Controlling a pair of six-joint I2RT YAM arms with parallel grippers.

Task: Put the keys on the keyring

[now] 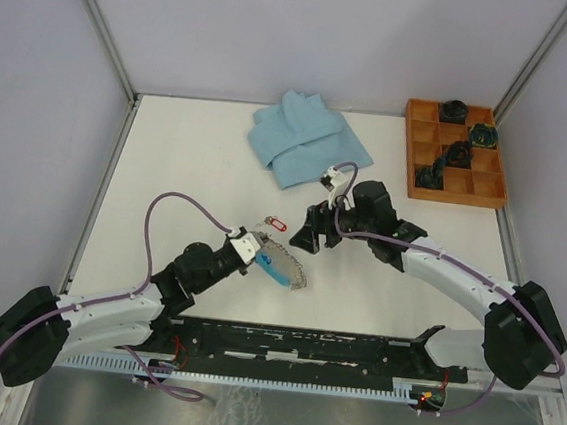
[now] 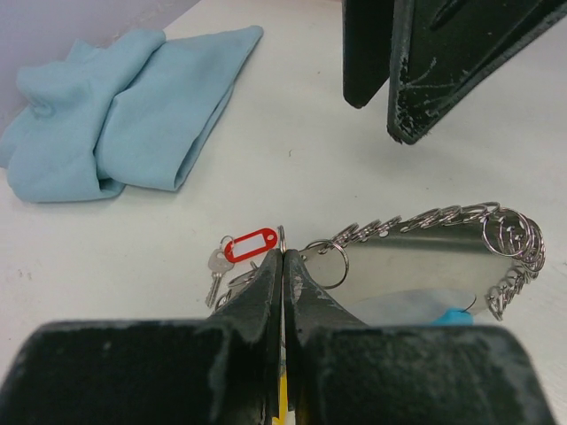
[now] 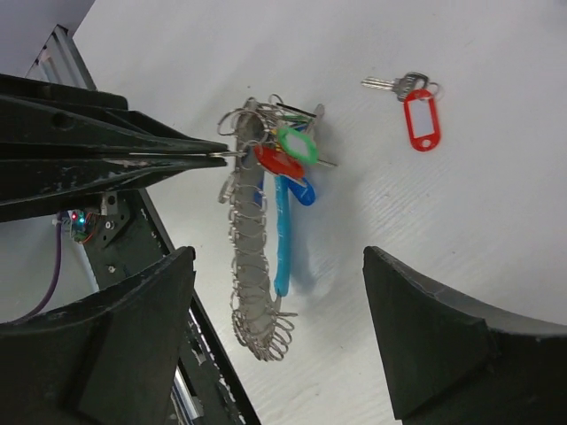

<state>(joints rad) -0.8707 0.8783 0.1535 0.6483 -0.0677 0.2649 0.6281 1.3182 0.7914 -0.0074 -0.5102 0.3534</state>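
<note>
1. Left hand [image 1: 252, 249], clenched, pinches the keyring [image 1: 291, 273] at frame centre.
2. Right hand [image 1: 311, 237], released, should close squarely on the keyring held up by the left hand.

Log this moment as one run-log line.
left claw: shut on keyring | right claw: open, empty | red-tagged key: loose on table, not on keyring

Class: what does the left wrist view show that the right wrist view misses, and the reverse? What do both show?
Left wrist only: the folded light-blue cloth. Right wrist only: green and red plastic tags on the grey coiled metal keyring. Both: that keyring pinched by the shut left gripper, and the loose silver key with a red tag.
</note>
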